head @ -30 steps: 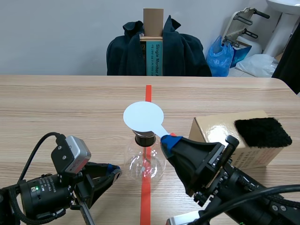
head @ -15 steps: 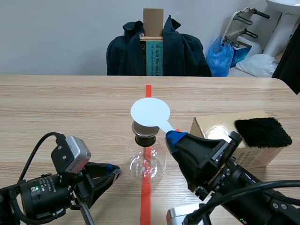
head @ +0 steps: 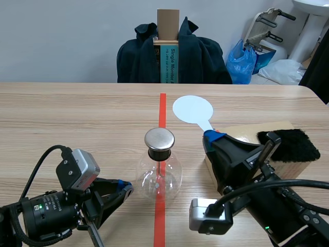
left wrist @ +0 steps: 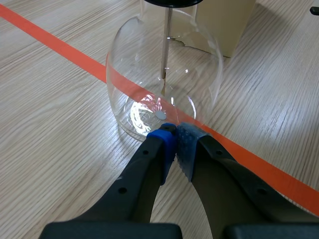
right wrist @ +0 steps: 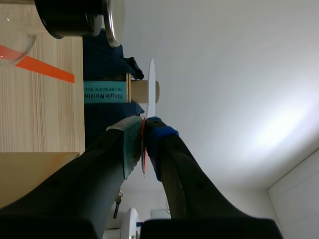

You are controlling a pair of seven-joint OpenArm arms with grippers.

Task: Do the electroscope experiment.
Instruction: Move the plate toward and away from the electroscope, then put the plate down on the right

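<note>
From the front, the right gripper (head: 211,136) is clamped on the handle of the white disc (head: 193,109), holding it raised on the box side of the electroscope flask (head: 159,172), near the cardboard box (head: 239,134) with its black cloth (head: 288,144) — while the left gripper (head: 126,189) sits low beside the flask, pinched shut on nothing. Down the left wrist, those closed tips sit just beside the glass base, so I'd leave that arm quiet. Down the right wrist the disc shows edge-on, its handle firmly nipped, the metal cap (right wrist: 113,22) ahead and off to one side — done well, I reckon, means keeping the disc level, holding only the handle, and drawing away from the cap slowly without knocking the flask.
</note>
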